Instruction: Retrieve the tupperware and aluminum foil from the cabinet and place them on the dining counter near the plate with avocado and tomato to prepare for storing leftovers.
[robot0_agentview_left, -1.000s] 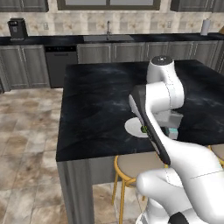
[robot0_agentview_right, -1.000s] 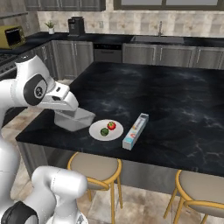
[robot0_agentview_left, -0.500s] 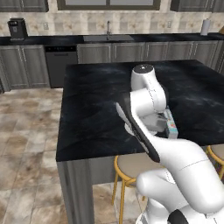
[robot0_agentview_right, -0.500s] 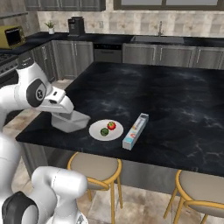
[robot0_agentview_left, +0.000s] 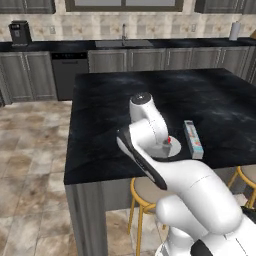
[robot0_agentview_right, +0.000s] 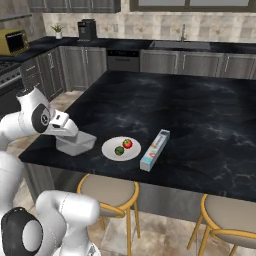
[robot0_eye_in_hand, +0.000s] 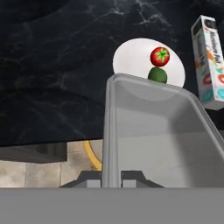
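Note:
My gripper (robot0_agentview_right: 66, 136) is shut on the left wall of the clear grey tupperware (robot0_agentview_right: 76, 144), which sits low over the front left corner of the dining counter (robot0_agentview_right: 200, 120); I cannot tell if it touches the top. In the hand view the tupperware (robot0_eye_in_hand: 153, 140) lies just before the white plate (robot0_eye_in_hand: 131, 57) with the tomato (robot0_eye_in_hand: 159, 56) and avocado (robot0_eye_in_hand: 157, 75). The plate (robot0_agentview_right: 121, 148) is right of the tupperware, and the aluminum foil (robot0_agentview_right: 155, 149) box lies flat on its other side. The foil (robot0_agentview_left: 192, 139) and plate (robot0_agentview_left: 174, 148) also peek past the arm. The cabinet is out of view.
Round stools with yellow rims (robot0_agentview_right: 107, 192) stand under the counter's front edge. A long back counter with a sink (robot0_agentview_right: 182, 45), a coffee machine (robot0_agentview_right: 87, 29) and dark grey door cabinets runs along the far wall. Tiled floor lies left of the island (robot0_agentview_left: 30, 150).
The arm has lowered the tupperware and carried it a little left, toward the counter's front corner. The plate and foil box have stayed put.

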